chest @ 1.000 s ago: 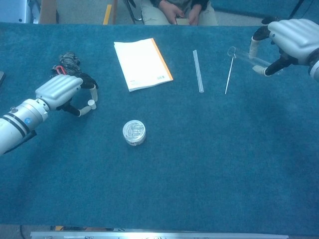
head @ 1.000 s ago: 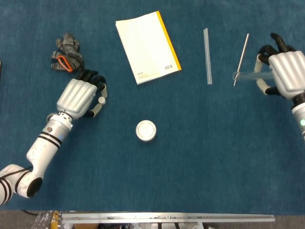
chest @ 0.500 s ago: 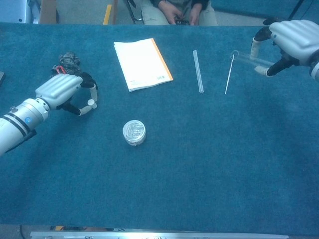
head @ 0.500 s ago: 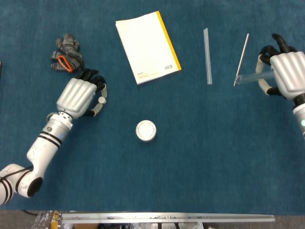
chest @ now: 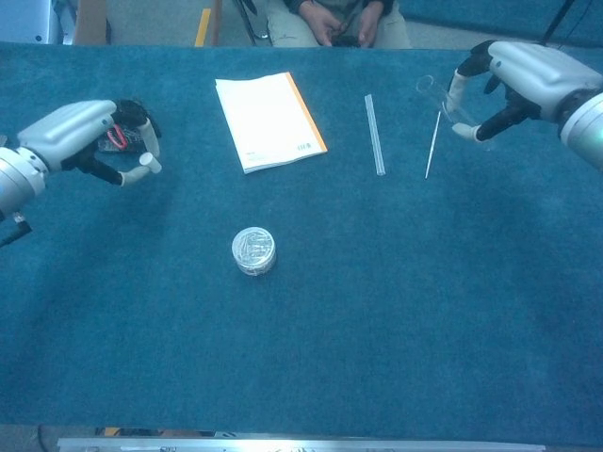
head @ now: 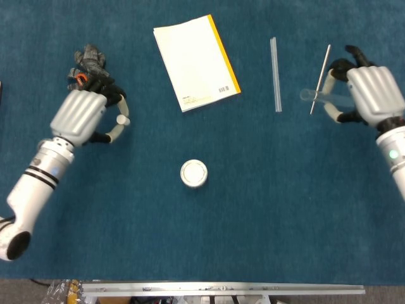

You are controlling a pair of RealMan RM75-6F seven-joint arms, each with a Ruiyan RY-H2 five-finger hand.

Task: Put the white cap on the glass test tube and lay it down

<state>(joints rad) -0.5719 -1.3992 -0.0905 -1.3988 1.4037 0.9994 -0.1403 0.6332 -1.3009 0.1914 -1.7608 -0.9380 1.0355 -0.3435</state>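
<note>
Blue cloth (head: 253, 209) covers the table. At its right side, a glass test tube (head: 316, 96) is held clear of the surface by the right hand (head: 366, 95), open end pointing toward the middle. At the left, a white cap (head: 122, 120) is pinched at the fingertips of the left hand (head: 79, 117). Between them are seen a notebook (head: 196, 61), a round tin (head: 193, 173), a clear rod (head: 275, 74) and a thin metal rod (head: 321, 77).

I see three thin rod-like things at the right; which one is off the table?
The glass test tube, held by the right hand. The clear straight rod and thin metal stick lie on the cloth.
</note>
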